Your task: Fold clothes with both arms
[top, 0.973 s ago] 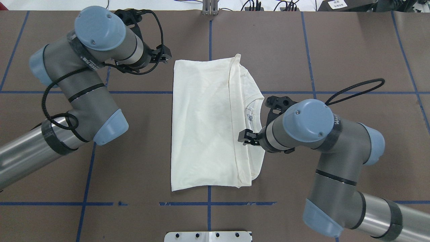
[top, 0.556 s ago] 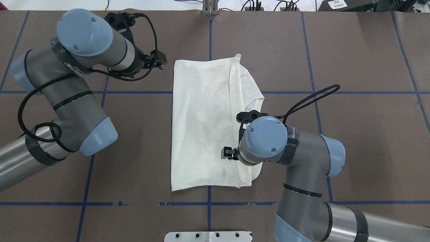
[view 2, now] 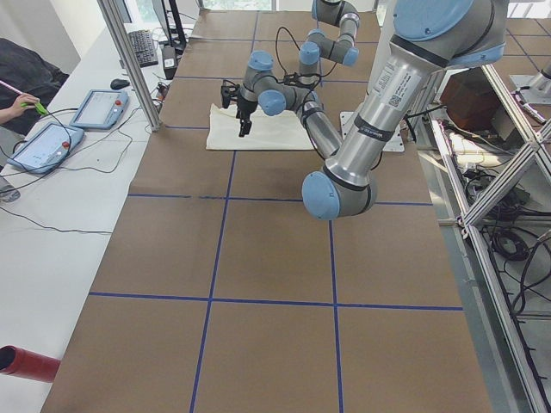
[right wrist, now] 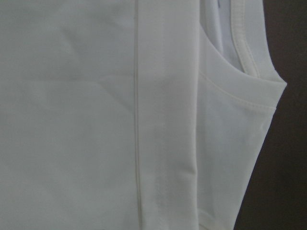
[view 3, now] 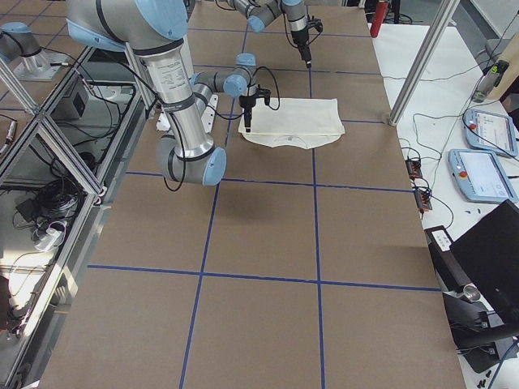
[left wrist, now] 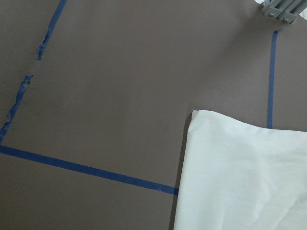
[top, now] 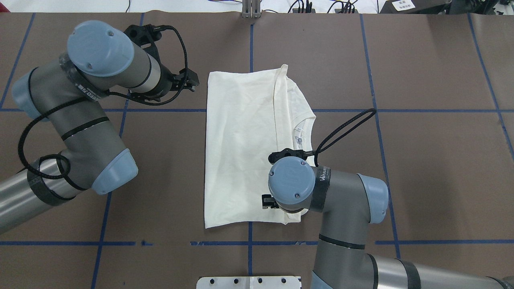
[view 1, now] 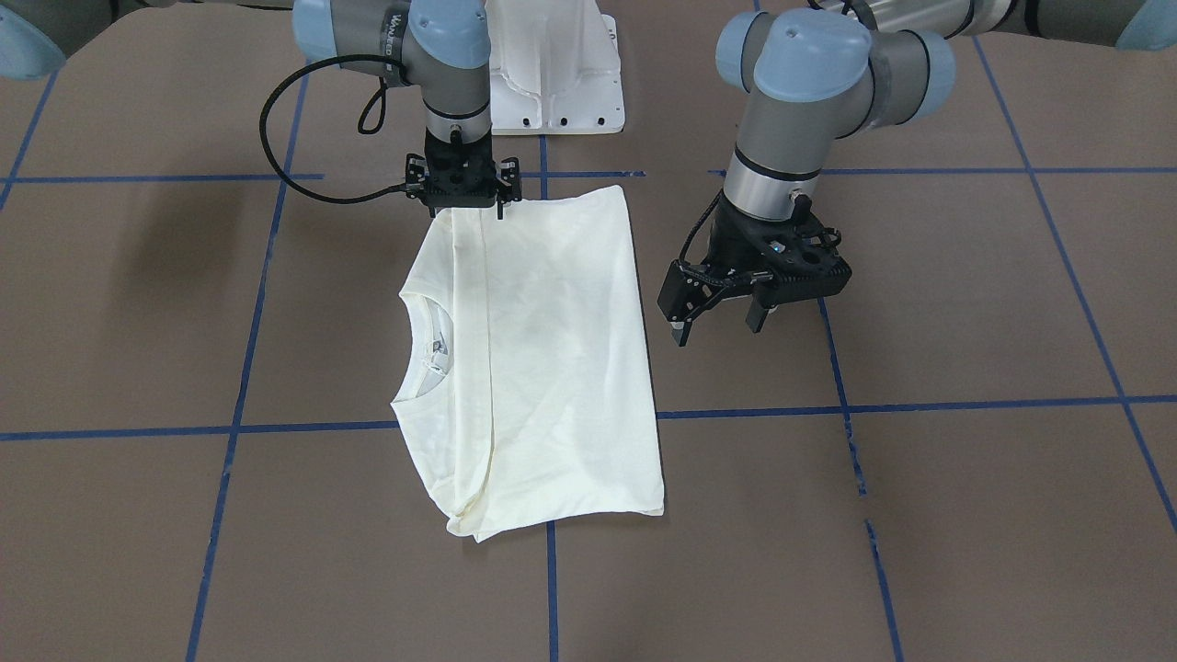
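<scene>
The cream shirt (top: pixel 241 148) lies flat, folded into a long rectangle, plain side up. Its ribbed neck (top: pixel 306 132) opens toward my right side. My right gripper (view 1: pixel 465 210) points straight down over the shirt's corner nearest the robot (view 1: pixel 460 230), fingers apart, nothing held. In the overhead view its wrist (top: pixel 291 184) hides most of it. The right wrist view is filled with shirt (right wrist: pixel 96 120) and neck rib (right wrist: pixel 244 43). My left gripper (view 1: pixel 719 324) hovers open just off the shirt's opposite long edge (view 1: pixel 644 368), apart from the cloth. The left wrist view shows one shirt corner (left wrist: pixel 240 177).
Blue tape lines (top: pixel 160 110) grid the brown table. The white pedestal base (view 1: pixel 552 83) stands at the robot's edge. A metal post (top: pixel 251 10) rises at the far edge. Tablets (view 2: pixel 43 142) and a person's hand (view 2: pixel 17 105) are on the side desk.
The right arm swung along the shirt from beside the neck to over the corner nearest the robot. The left arm drew back slightly from the shirt's far corner.
</scene>
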Tool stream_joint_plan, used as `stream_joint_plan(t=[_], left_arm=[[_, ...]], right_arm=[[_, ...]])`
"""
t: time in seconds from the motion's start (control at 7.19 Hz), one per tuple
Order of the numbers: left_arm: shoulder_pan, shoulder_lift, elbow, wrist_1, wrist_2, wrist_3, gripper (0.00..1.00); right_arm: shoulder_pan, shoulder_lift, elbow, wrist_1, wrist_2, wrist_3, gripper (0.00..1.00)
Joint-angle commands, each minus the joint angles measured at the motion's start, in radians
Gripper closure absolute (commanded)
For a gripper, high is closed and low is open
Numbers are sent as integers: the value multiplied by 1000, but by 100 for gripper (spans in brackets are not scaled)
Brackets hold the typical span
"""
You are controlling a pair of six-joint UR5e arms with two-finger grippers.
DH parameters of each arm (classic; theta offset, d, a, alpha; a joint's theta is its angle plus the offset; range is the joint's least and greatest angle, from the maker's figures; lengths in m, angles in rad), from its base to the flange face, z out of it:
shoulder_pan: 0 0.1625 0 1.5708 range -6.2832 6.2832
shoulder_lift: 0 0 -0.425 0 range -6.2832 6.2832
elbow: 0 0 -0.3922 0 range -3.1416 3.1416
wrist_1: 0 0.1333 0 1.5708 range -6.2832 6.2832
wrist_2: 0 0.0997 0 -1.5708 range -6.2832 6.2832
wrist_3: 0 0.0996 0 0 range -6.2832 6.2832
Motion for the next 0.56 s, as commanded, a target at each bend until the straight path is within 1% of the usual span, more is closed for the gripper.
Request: stream_joint_plan(t=[0.0, 0.42], left_arm=[[7, 12, -3, -1, -1, -1, 0], [13, 16, 0, -7, -2, -1, 0]], right_arm=[[-2, 5, -20, -30, 3, -58, 0], [-2, 1, -21, -55, 6, -80, 0]])
